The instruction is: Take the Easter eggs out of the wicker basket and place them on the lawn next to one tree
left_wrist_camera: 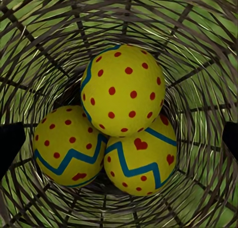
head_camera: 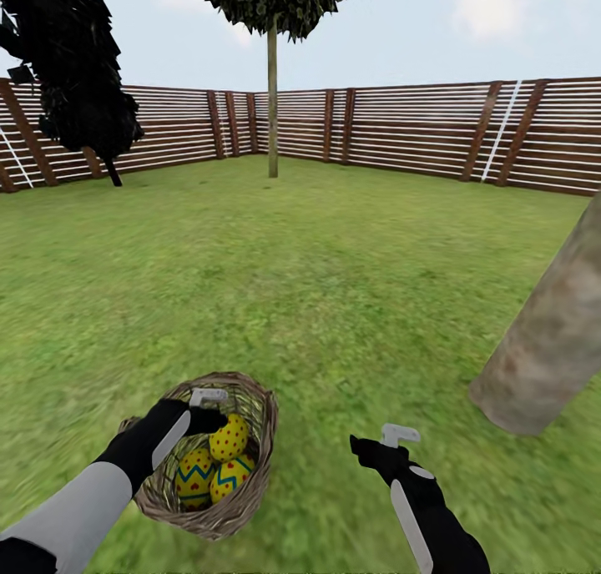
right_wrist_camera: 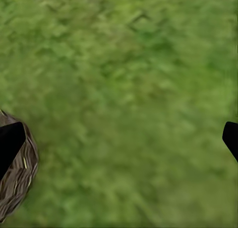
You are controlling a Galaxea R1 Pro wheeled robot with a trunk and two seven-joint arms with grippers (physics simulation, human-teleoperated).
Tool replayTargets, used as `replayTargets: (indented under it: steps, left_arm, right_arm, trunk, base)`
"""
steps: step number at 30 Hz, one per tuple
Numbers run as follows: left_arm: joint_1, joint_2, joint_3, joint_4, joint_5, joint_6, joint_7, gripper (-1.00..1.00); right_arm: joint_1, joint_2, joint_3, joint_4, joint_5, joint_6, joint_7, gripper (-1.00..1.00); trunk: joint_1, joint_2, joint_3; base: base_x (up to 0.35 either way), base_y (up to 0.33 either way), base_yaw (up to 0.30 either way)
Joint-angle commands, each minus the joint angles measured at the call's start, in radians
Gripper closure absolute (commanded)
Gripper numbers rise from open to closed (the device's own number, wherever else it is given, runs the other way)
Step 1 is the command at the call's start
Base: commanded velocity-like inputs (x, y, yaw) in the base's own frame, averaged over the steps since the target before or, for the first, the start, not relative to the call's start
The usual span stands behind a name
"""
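Observation:
The wicker basket (head_camera: 250, 495) stands on the lawn (head_camera: 334, 290) at the near left, holding all three Easter eggs. One dotted egg (head_camera: 229, 437) rests on top of two zigzag-striped eggs (head_camera: 194, 477) (head_camera: 230, 476). My left gripper (head_camera: 210, 415) hangs over the basket mouth, open, just above the top egg (left_wrist_camera: 121, 89), its dark fingertips (left_wrist_camera: 10, 146) wide apart near the woven wall (left_wrist_camera: 198, 49). My right gripper (head_camera: 377, 453) hovers open over bare grass (right_wrist_camera: 129, 99) right of the basket (right_wrist_camera: 17, 183). The thick pale trunk of the tree (head_camera: 551, 332) rises at the right.
A thin-trunked tree (head_camera: 272, 98) stands far ahead near the slatted wooden fence (head_camera: 417, 128). A dark bushy tree (head_camera: 75, 65) fills the far left corner. Open grass stretches between the basket and the thick trunk.

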Motion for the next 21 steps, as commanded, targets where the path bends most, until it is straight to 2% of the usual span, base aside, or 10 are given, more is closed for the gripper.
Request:
replayTargets:
  steps: [1,21]
  left_arm:
    - [-0.001,0.001,-0.006,-0.001,0.006,-0.001,0.004,-1.0]
    - [-0.001,0.001,-0.001,-0.004,0.006,-0.046,0.005,-1.0]
  right_arm:
    - [0.0,0.0,0.001,-0.001,-0.011,0.004,-0.008,-1.0]
    - [0.0,0.0,0.001,-0.001,-0.011,0.004,-0.008,-1.0]
  trunk:
    - [0.0,0.0,-0.003]
    - [0.0,0.0,-0.035]
  base:
    - [0.0,0.0,0.0]
    - [0.0,0.0,0.0]
